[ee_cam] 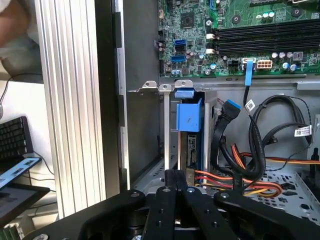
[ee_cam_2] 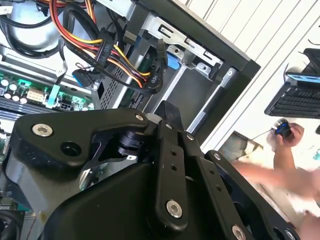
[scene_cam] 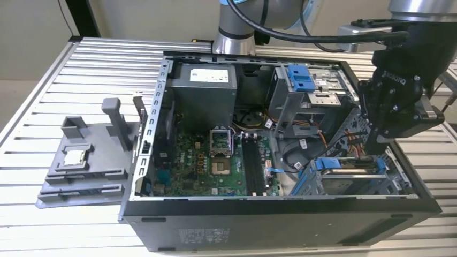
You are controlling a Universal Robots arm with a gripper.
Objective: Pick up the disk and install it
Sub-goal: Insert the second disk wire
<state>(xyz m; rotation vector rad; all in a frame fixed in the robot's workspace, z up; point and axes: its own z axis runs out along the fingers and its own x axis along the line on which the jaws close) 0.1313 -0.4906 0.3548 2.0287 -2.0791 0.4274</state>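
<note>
The disk point(scene_cam: 351, 166) sits in the drive bay at the near corner of the open computer case point(scene_cam: 286, 214), on the exterior view's right, with blue rails along its edges. In the first wrist view the disk point(ee_cam: 192, 150) stands on edge in the bay, a blue tab at its end. My gripper point(scene_cam: 375, 147) hangs over that bay. In both wrist views its fingers meet with no gap, and the gripper point(ee_cam: 175, 174) tip is just beside the disk's edge. I cannot tell whether it touches the disk. The second wrist view shows the gripper point(ee_cam_2: 165, 107) above the bay's metal frame.
Orange, yellow and black cables point(ee_cam: 250, 165) run close beside the bay. A blue latch point(scene_cam: 303, 77) tops the far drive cage. A grey fixture point(scene_cam: 93, 160) holding a small silver chip lies at the exterior view's left. A person's hand point(ee_cam_2: 285, 135) and a keyboard point(ee_cam_2: 295, 102) lie beyond the table.
</note>
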